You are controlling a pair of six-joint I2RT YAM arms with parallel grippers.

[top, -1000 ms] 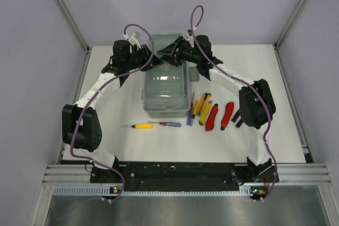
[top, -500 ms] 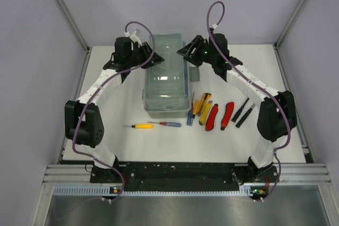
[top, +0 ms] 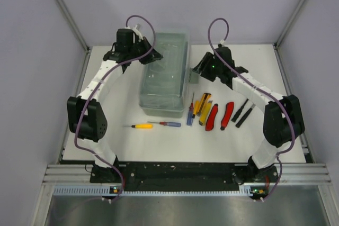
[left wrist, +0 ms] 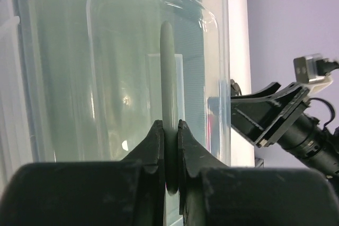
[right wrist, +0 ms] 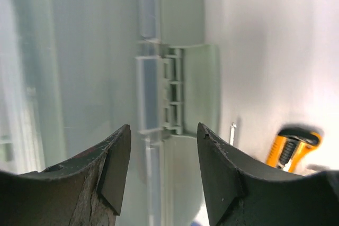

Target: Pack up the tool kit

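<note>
I find the left gripper [left wrist: 169,130] clenched on the thin handle [left wrist: 169,78] of the toolbox [top: 163,86], with the handle pinched edge-on between its jaws. I judge this grip is meant to steady or lift the translucent lid [left wrist: 122,78].

The right gripper [right wrist: 162,132] is partly open and carries nothing. The side latch [right wrist: 180,88] lies directly ahead of its fingers, not touched, and I take it to be that arm's target.

The tools lie loose on the table [top: 265,62]. The yellow and red utility knives are near the right gripper, on its base side. The yellow screwdriver [top: 141,126] and red-and-blue screwdriver [top: 167,124] are well apart from the left gripper. I cannot make out the box contents through the lid.
</note>
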